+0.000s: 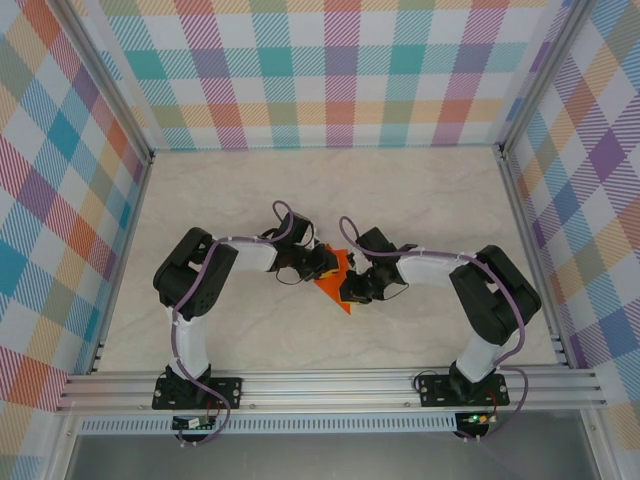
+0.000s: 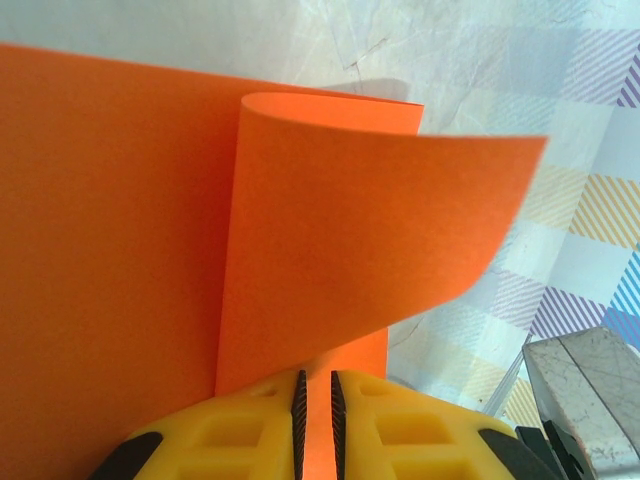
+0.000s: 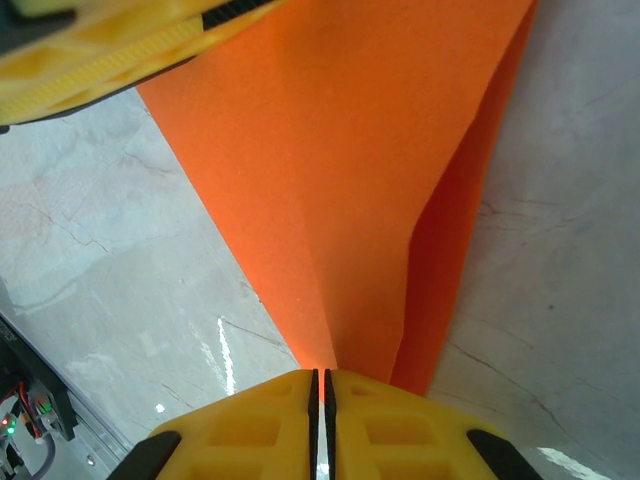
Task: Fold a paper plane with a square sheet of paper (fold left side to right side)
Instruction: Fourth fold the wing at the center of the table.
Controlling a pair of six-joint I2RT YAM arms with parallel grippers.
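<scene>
Left pincer [image 2: 316,400] is clamped tight on an edge of the square sheet of paper [image 2: 120,250], and the flap it holds curls up over the flat part. Right pincer [image 3: 320,385] is nipped shut on a pointed end of the same sheet. The paper sits mid-tabletop [image 1: 420,190], squarely between the two arms. So the lifted side looks set to travel from the left pincer across toward the right one, with the crease running roughly away from the bases.

Matt orange sheet of paper [image 2: 120,250]; yellow plastic fingers [image 2: 400,440]; smooth, slightly glossy tabletop [image 1: 400,190]
</scene>
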